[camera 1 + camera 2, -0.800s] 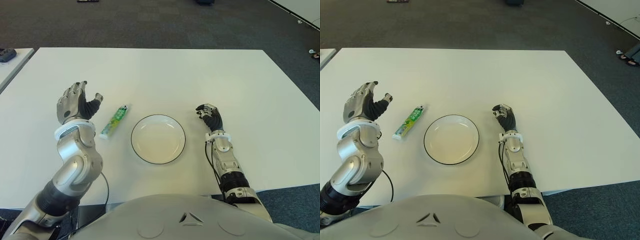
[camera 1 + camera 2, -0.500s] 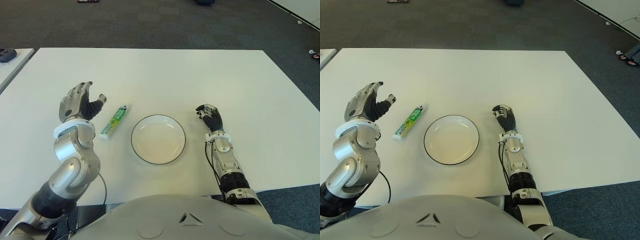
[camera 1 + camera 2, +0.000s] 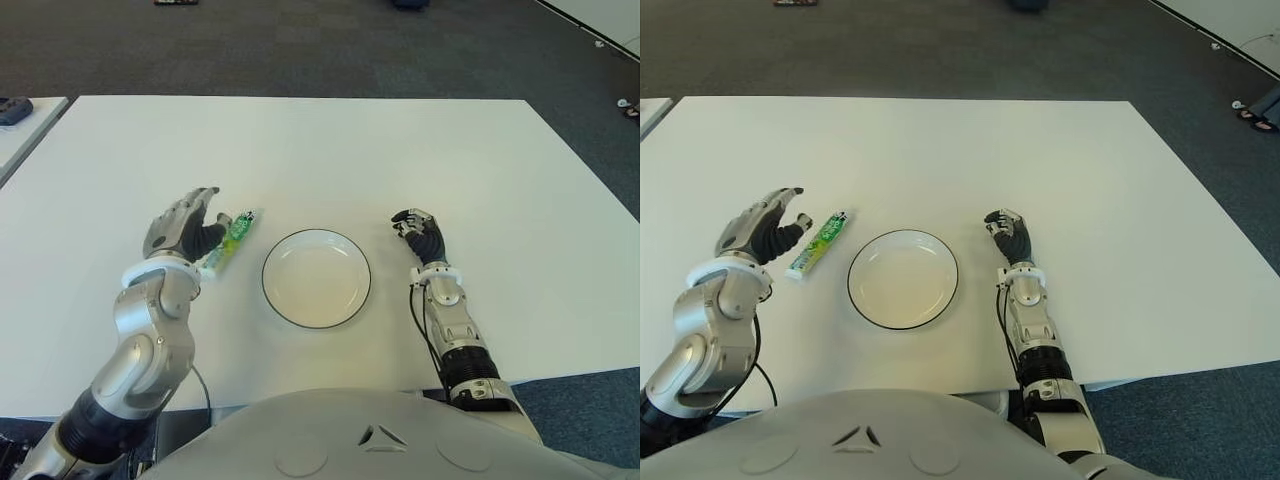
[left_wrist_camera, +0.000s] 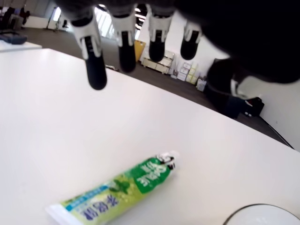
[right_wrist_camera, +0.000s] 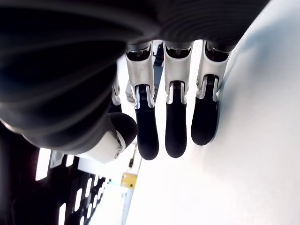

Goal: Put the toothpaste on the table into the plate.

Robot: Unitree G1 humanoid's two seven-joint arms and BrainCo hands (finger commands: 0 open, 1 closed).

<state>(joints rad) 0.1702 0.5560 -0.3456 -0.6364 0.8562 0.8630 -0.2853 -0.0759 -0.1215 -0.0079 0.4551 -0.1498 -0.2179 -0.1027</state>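
Observation:
The green toothpaste tube (image 3: 236, 233) lies flat on the white table (image 3: 330, 150), just left of the plate (image 3: 316, 283), a white empty plate with a dark rim. My left hand (image 3: 215, 208) hovers at the tube's left side, open, with its thumb toward the tube's upper end. In the left wrist view the spread fingers (image 4: 95, 70) hang above the tube (image 4: 117, 192) and hold nothing. My right hand (image 3: 418, 230) shows right of the plate, fingers curled, holding nothing.
The plate's rim (image 4: 262, 208) shows at a corner of the left wrist view. A second white table (image 3: 25, 120) with a dark object stands at the far left. Dark carpet surrounds the table.
My left hand has come down and to the right, from beside the tube to right against it. The tube, the plate and my right hand have not moved.

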